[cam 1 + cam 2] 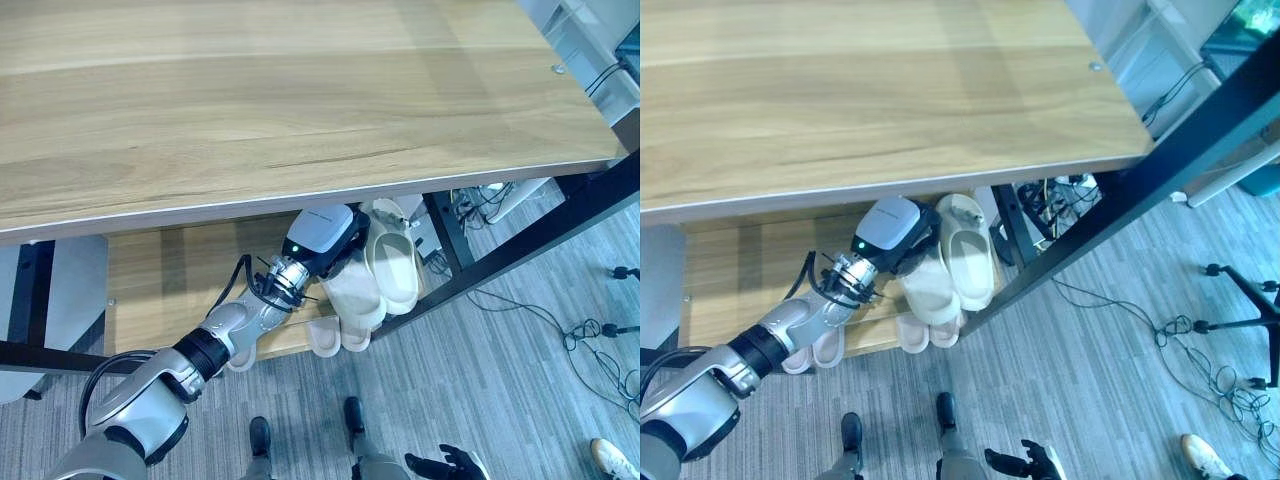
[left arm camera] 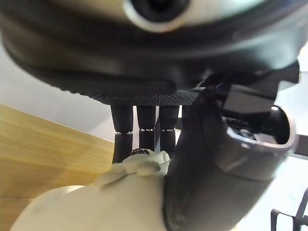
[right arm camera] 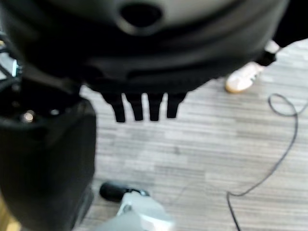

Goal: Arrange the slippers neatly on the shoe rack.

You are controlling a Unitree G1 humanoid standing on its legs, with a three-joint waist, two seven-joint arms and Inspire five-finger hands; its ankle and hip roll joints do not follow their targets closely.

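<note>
Cream slippers (image 1: 392,262) lie at frame centre on the shoe rack's lower shelf (image 1: 165,285), long axes running away from the robot, partly under the wooden top board (image 1: 280,100). The left hand (image 2: 202,159) pinches one slipper's edge between thumb and fingers. The right hand (image 3: 144,103) hangs relaxed over grey floor (image 3: 202,144) near a white shoe (image 3: 244,78).

The wooden lower shelf (image 1: 170,290) of the shoe rack (image 1: 300,110) carries cream slippers (image 1: 395,265); grey floor (image 1: 480,400) lies below.
</note>
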